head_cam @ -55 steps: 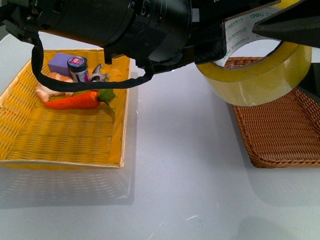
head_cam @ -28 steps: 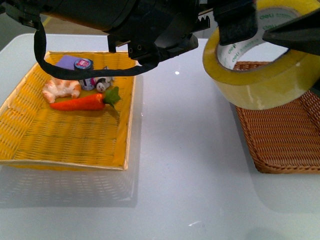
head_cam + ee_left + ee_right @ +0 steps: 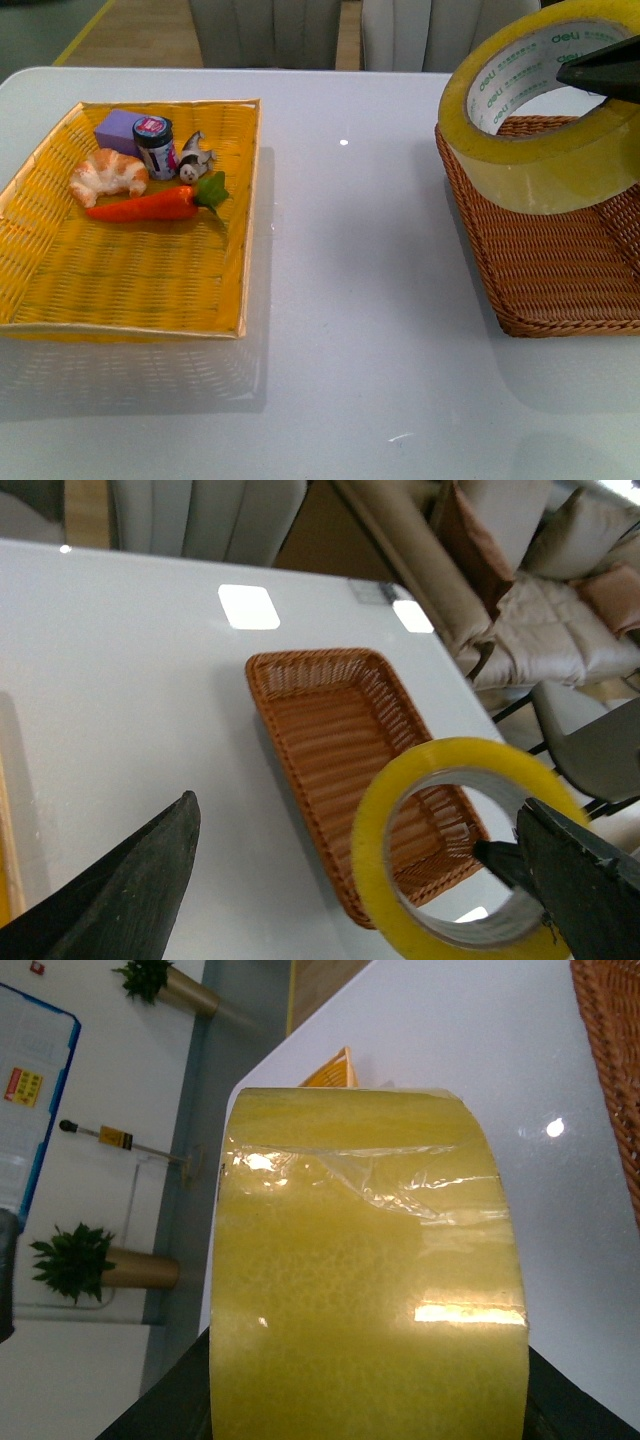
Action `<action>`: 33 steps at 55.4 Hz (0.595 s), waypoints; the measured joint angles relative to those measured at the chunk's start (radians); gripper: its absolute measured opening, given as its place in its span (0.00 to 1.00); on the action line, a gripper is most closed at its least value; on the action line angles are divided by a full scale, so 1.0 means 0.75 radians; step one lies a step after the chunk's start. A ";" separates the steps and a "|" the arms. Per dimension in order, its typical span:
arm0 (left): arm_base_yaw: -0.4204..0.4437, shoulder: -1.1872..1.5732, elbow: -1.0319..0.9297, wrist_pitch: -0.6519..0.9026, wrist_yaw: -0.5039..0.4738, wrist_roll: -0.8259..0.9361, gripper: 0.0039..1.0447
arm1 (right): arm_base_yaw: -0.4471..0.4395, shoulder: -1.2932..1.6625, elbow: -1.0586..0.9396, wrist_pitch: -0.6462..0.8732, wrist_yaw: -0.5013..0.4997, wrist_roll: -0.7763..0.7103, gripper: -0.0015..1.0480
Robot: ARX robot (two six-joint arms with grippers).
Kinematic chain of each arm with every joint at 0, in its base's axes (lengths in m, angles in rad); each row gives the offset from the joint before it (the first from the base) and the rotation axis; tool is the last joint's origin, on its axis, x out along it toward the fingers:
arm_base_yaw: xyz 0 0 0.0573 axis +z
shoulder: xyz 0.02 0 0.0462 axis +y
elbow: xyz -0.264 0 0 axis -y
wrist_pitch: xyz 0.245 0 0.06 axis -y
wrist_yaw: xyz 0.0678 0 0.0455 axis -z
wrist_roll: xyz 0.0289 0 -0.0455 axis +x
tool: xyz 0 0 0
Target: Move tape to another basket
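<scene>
Hanging over the left rim of the brown wicker basket [image 3: 560, 280], the tape [image 3: 540, 170] is clamped in the right gripper [image 3: 365, 1420]. One black finger [image 3: 605, 72] reaches into the roll's white, green-printed core. We see the left gripper [image 3: 355, 815] only from its own wrist camera, its two dark prongs spread wide with nothing between them, looking down on roll and basket together.

Across the white table [image 3: 350, 300], the yellow woven basket [image 3: 130, 290] holds five things bunched at its far end. They are a purple block [image 3: 118, 128], a small dark jar [image 3: 155, 148] with a pink top, a croissant [image 3: 108, 175], a carrot [image 3: 145, 205] with green leaves, and a little grey-and-white figure [image 3: 195, 160] too small for us to name.

The brown basket's right side runs off the edge of the front view, and the roll covers its far left corner. From the right wrist camera the tape fills the middle of the picture, so we cannot see where the pads meet it. How high the roll hangs above the weave we cannot tell.
</scene>
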 joint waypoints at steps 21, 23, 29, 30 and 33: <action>0.243 -0.388 -0.552 0.404 -0.623 0.564 0.37 | -0.172 0.294 0.098 0.163 -0.014 0.032 0.43; 0.268 -0.421 -0.594 0.404 -0.601 0.577 0.30 | -0.189 0.346 0.128 0.185 -0.015 0.035 0.43; 0.324 -0.500 -0.673 0.404 -0.547 0.594 0.14 | -0.225 0.478 0.208 0.228 -0.020 0.049 0.43; 0.335 -0.519 -0.689 0.404 -0.531 0.595 0.11 | -0.234 0.509 0.228 0.230 -0.017 0.050 0.43; 0.362 -0.564 -0.725 0.401 -0.500 0.599 0.02 | -0.256 0.588 0.281 0.236 -0.002 0.054 0.43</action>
